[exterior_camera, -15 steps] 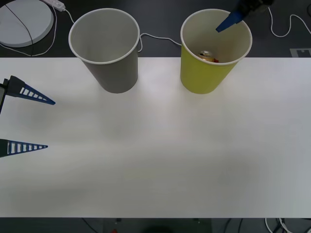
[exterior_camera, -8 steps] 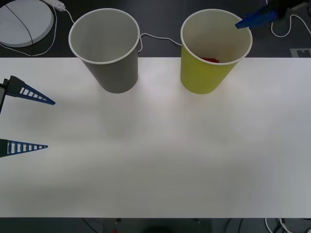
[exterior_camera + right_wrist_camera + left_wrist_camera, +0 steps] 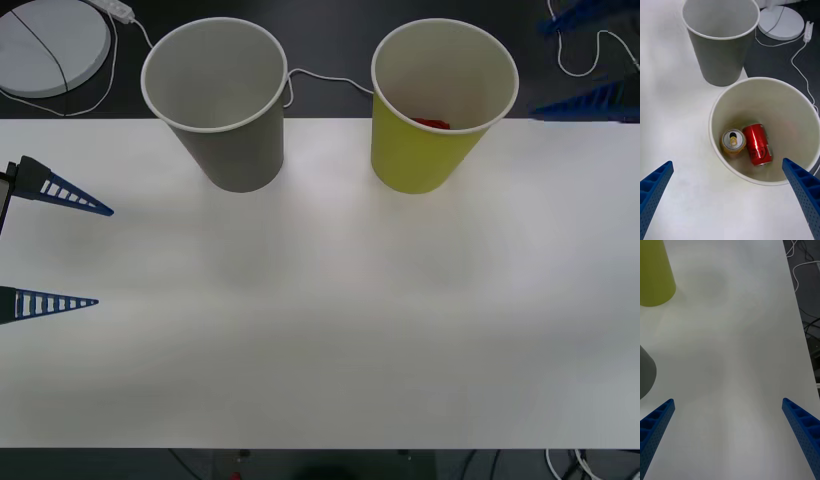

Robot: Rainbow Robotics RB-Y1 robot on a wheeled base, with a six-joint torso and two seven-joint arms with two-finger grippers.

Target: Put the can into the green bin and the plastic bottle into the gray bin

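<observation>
The can (image 3: 733, 141) is seen standing inside the green bin (image 3: 718, 112) beside a red can (image 3: 757, 144); the right gripper (image 3: 730, 195) is held spread wide above the bin, empty. The left gripper (image 3: 55, 245) is parked spread over the counter (image 3: 330, 320).

The can (image 3: 733, 141) stands in the green bin (image 3: 412, 160) with a shiny metal top and a pull tab, its side gold and glossy. At 3 o'clock from it, touching it, lies a second can (image 3: 757, 144), red, with a glossy metallic skin that catches light. The green bin looks like matt paper, whitish and smooth inside, with a white rolled rim. The gray bin (image 3: 235, 150) has the same matt paper look. The tabletop (image 3: 320, 330) is white, smooth and matt, with only soft shine. The right gripper (image 3: 730, 202) and the left gripper (image 3: 728, 438) have blue ribbed fingers (image 3: 653, 189) that look like matt plastic.
</observation>
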